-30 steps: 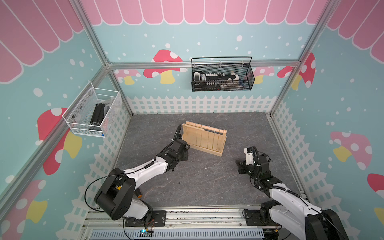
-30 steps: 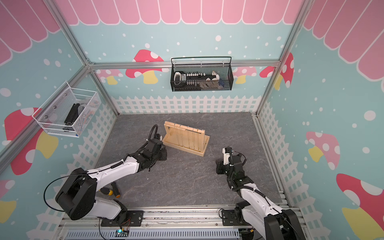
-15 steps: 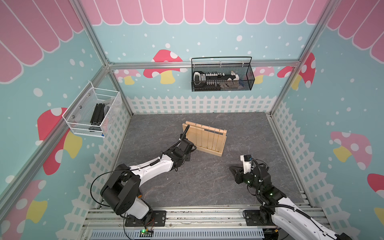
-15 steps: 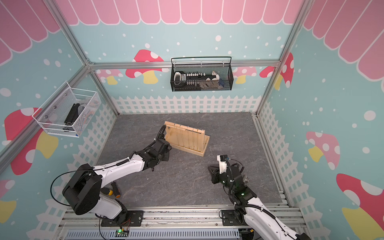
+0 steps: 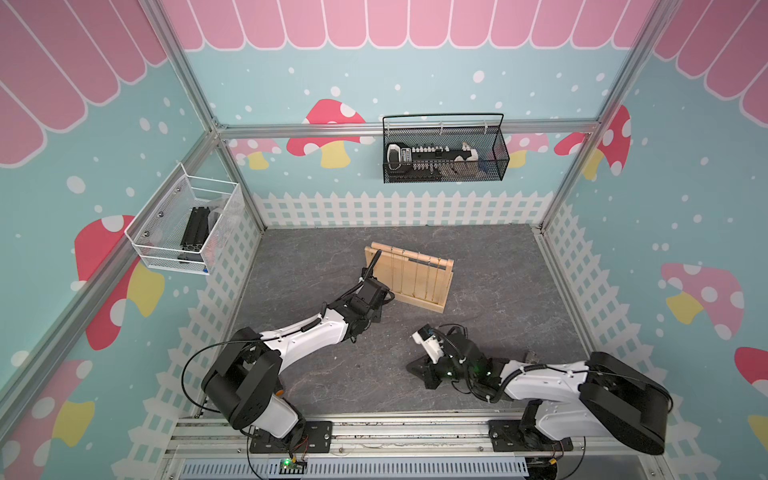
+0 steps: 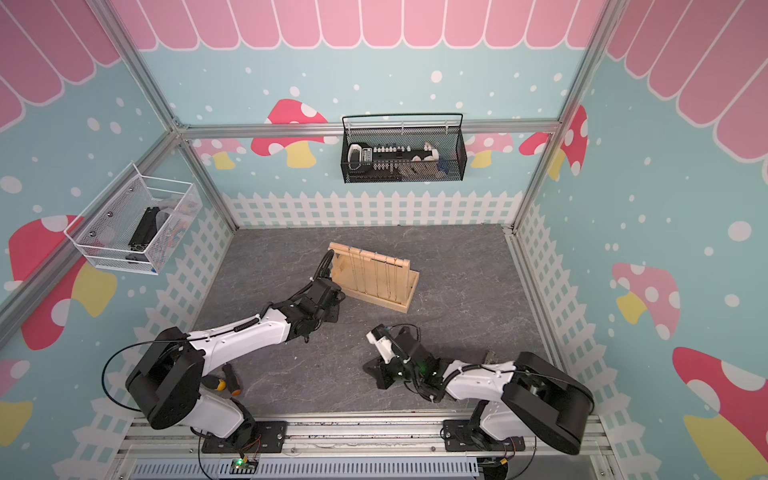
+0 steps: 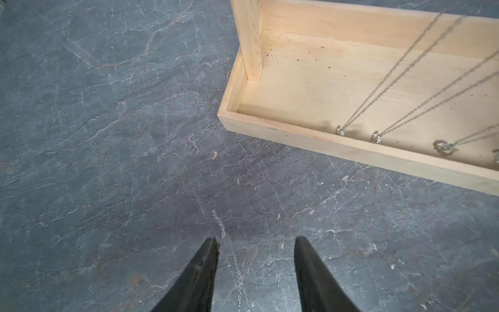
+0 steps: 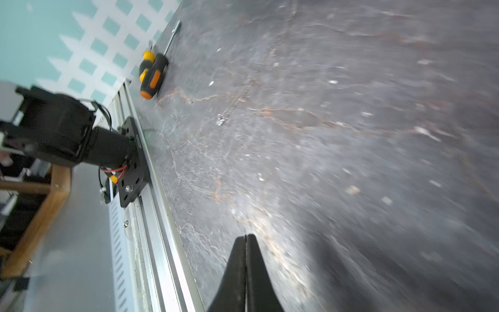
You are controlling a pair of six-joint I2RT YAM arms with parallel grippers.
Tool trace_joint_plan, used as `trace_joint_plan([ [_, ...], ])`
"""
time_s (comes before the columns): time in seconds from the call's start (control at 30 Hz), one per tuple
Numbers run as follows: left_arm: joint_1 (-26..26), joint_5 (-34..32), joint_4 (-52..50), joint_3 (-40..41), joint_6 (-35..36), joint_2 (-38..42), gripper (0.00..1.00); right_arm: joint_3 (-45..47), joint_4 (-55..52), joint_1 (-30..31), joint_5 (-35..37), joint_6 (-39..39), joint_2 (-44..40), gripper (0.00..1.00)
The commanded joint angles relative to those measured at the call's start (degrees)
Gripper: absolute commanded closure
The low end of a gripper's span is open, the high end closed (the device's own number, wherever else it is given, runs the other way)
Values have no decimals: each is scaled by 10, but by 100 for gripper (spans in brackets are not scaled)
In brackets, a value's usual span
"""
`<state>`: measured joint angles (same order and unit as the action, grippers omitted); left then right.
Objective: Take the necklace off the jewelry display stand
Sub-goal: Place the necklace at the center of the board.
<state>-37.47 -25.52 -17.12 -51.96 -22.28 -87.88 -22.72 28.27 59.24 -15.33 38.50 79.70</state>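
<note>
The likeliest trouble is a snag. A fine necklace (image 7: 237,267) lies slack on the table (image 7: 94,162), running between the fingers of the left tool (image 7: 256,239). Those fingers stand apart and clamp nothing. If that arm lifts or swings, the chain could catch on a fingertip and be dragged, or be flung back toward the jewelry display stand (image 5: 409,278). The stand sits skewed near the table's middle, a little toward 12 o'clock, and the left tool is just off its 8 o'clock corner. A careless sweep there could nudge the light wooden rack, or set its hanging chains swinging and tangling. Whether the loose necklace is wholly free cannot be told, because its nearer end runs out of the left wrist view. Its visible end lies apart from the stand's base (image 7: 297,129). The right tool (image 8: 245,235) is pressed together and empty, low over the table at the stand's 5 o'clock and well apart from it, so it poses little danger. By count there is one stand and one loose necklace for certain. At least four pendants hang over the base, the fourth cut off by the edge of the view. One blurred glinting streak (image 8: 221,118) may be another chain. There is one orange-and-black screwdriver (image 8: 152,75) at 7 o'clock, one black wire basket (image 5: 444,178) at 12 o'clock and one white mesh basket (image 5: 166,253) toward 9 o'clock.
</note>
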Motion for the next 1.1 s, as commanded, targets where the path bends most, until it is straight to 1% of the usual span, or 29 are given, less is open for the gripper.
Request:
trace_joint_plan([
  [0.0,1,0,8,-1,3,-4,52,-62,44,77,109,-29,66,100],
  [0.07,1,4,7,-2,5,-5,52,-107,33,117,165,-51,107,100],
  [0.1,1,5,8,-2,6,-4,52,-124,27,128,181,-59,124,100],
  [0.17,1,5,7,-2,9,-3,52,-158,16,138,208,-68,158,100],
  [0.23,2,5,6,-1,12,-2,52,-170,23,139,221,-69,179,100],
  [0.3,4,7,7,-1,12,-3,52,-185,22,139,226,-72,199,100],
  [0.43,6,12,8,-2,13,-8,52,-235,3,139,207,-83,252,100],
  [0.53,6,13,8,0,13,-7,52,-261,-1,139,207,-84,280,100],
  [0.63,7,14,7,3,15,-2,52,-279,-12,139,220,-86,287,100],
  [0.77,7,14,7,7,17,7,52,-295,-43,138,262,-81,287,100],
  [1.07,8,18,7,10,14,7,52,-350,-104,134,275,-71,339,100],
])
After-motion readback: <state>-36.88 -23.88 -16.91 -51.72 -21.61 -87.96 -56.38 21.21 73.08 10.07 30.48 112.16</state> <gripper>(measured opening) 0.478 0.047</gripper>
